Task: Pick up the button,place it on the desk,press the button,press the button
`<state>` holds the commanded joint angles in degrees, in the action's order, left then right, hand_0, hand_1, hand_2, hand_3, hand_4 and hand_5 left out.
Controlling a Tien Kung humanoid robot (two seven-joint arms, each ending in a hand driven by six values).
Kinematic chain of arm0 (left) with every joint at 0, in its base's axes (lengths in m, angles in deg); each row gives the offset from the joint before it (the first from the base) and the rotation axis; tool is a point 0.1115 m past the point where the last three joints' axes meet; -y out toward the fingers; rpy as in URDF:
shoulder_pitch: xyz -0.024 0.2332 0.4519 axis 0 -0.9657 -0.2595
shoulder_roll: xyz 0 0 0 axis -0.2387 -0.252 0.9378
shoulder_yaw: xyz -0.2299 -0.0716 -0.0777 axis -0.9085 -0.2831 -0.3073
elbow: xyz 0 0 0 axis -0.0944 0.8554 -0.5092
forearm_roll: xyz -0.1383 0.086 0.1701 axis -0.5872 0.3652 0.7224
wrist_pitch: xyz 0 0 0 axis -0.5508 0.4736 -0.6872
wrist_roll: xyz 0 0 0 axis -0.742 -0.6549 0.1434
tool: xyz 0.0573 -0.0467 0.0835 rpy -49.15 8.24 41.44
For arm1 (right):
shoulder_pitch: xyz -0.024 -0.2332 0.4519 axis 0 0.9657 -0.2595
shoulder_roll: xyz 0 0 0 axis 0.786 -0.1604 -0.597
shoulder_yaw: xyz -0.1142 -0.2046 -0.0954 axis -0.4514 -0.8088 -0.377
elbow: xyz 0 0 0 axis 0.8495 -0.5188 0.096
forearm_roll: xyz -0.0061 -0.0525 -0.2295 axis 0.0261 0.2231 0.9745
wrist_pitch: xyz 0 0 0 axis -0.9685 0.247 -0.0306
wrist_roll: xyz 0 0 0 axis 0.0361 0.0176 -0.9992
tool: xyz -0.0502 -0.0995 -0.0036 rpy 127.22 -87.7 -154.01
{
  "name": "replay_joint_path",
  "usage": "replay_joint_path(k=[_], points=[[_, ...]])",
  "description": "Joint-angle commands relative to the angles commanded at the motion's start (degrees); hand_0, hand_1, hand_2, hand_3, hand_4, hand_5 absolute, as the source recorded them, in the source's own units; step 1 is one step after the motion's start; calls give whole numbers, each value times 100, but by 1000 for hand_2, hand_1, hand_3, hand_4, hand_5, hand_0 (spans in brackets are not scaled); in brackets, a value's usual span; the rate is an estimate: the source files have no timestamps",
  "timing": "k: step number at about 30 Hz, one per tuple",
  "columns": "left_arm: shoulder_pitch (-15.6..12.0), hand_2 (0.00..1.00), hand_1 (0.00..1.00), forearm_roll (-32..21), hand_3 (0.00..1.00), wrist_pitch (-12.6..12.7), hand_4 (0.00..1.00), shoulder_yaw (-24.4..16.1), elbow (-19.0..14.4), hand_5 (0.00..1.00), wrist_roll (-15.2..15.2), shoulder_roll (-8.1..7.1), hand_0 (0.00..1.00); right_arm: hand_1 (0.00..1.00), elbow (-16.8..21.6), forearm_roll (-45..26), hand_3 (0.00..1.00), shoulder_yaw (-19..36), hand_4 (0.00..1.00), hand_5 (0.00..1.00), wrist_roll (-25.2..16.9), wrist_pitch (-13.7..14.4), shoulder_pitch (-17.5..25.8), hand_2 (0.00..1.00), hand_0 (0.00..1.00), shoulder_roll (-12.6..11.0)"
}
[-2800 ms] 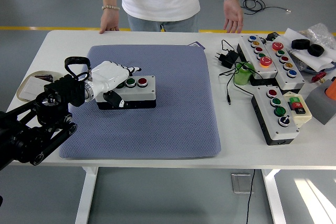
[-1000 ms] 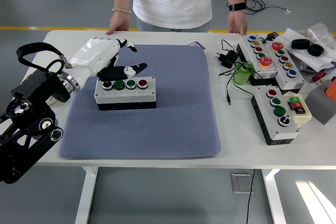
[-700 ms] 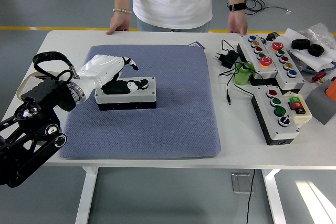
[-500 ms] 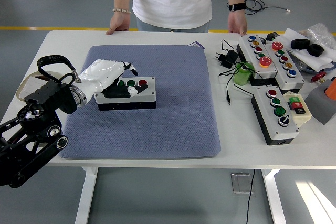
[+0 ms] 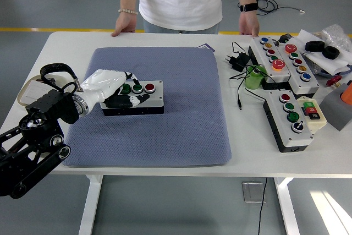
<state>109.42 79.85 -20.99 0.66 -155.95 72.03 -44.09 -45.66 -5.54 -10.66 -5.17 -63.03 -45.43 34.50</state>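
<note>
The button box (image 5: 144, 98), white-topped on a black base, sits on the blue-grey mat (image 5: 165, 130) left of centre. Showing on its top are two green buttons and a red one (image 5: 149, 87). My left hand (image 5: 127, 99), white with dark fingertips, lies on the box's left end. It covers the leftmost button, and its fingers reach across the top. The box rests flat on the mat. My right arm is out of view.
A person stands at the far side with one hand (image 5: 125, 24) and the other hand (image 5: 248, 25) resting on the table edge. Other button boxes (image 5: 281, 61) (image 5: 291, 118), a green cup (image 5: 254, 76), cables and a power adapter (image 5: 236, 59) crowd the right side.
My left hand was raised and spread above the box. It came down onto the left buttons and now sits lower, curled over the left end. The box has not moved.
</note>
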Motion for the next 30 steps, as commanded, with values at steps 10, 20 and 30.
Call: replay_joint_path(k=[10, 20, 30], points=[[-18, 76, 2, -29, 746, -23, 789, 82, 77, 998, -42, -1, 9, 797, 0, -23, 751, -16, 412, 479, 3, -1, -7, 817, 787, 3], [-22, 76, 2, -20, 747, -154, 786, 144, 191, 998, -106, -4, 10, 797, 0, -48, 751, -37, 412, 479, -8, -3, -5, 817, 787, 1], [5, 76, 2, 5, 746, 67, 786, 94, 94, 998, -54, 0, 11, 797, 0, -62, 751, -57, 412, 479, -7, -5, -5, 817, 787, 3]])
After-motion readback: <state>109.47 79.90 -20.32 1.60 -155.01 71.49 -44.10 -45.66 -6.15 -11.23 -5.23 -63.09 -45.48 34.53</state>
